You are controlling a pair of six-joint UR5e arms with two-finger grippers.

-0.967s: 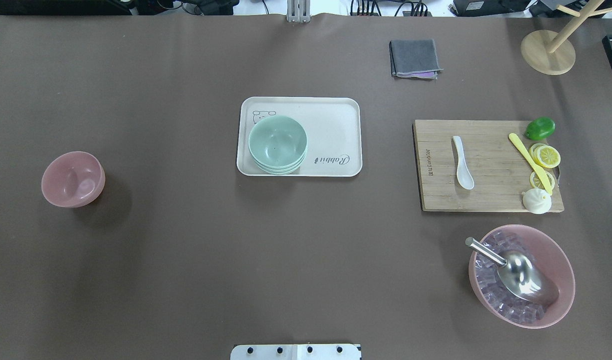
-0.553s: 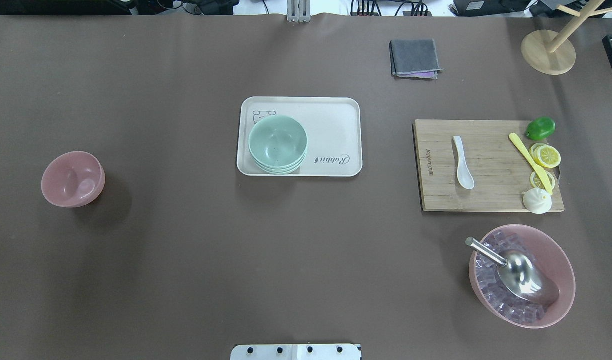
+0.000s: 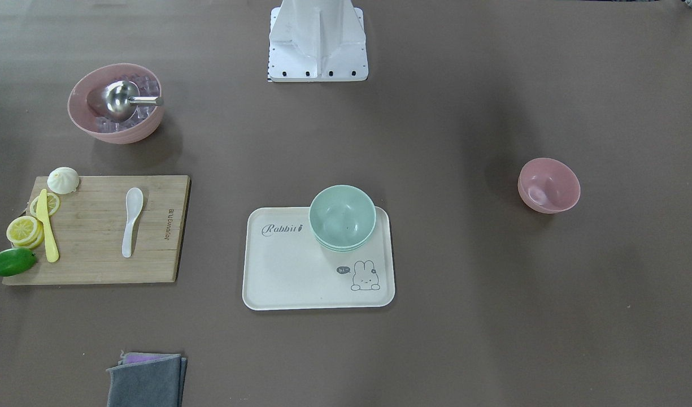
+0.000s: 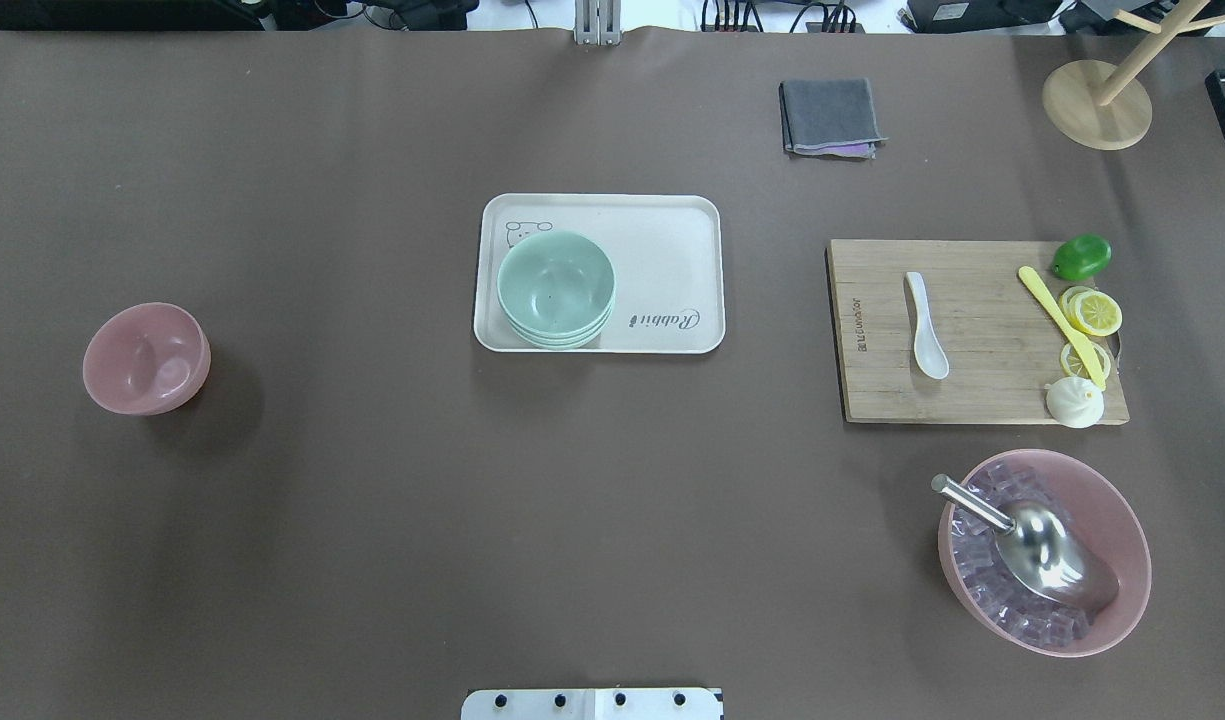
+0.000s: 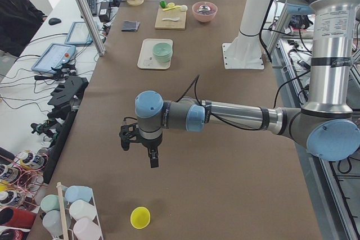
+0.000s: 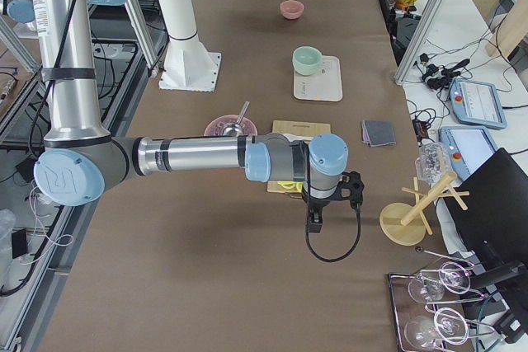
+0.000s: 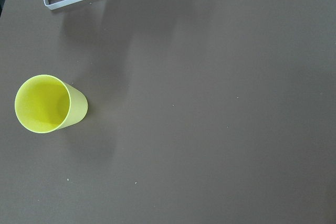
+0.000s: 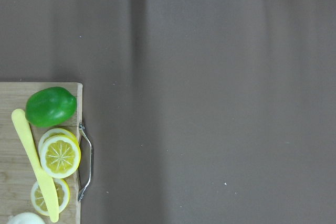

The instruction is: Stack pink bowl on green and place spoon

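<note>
The small pink bowl (image 4: 146, 358) stands alone on the brown table at the left, but at the right in the front view (image 3: 549, 185). A stack of green bowls (image 4: 556, 288) sits on the left part of a cream tray (image 4: 672, 250). The white spoon (image 4: 925, 325) lies on a wooden cutting board (image 4: 982, 395) at the right. My left gripper (image 5: 140, 144) hangs over the table's far left end, well away from the pink bowl. My right gripper (image 6: 318, 218) hangs beyond the board's right end. I cannot tell whether either is open or shut.
A large pink bowl (image 4: 1122, 530) with ice cubes and a metal scoop stands at the near right. Lemon slices, a lime, a yellow knife and a bun lie on the board. A grey cloth (image 4: 830, 116), a wooden stand (image 4: 1097, 105) and a yellow cup (image 7: 50, 103) are around.
</note>
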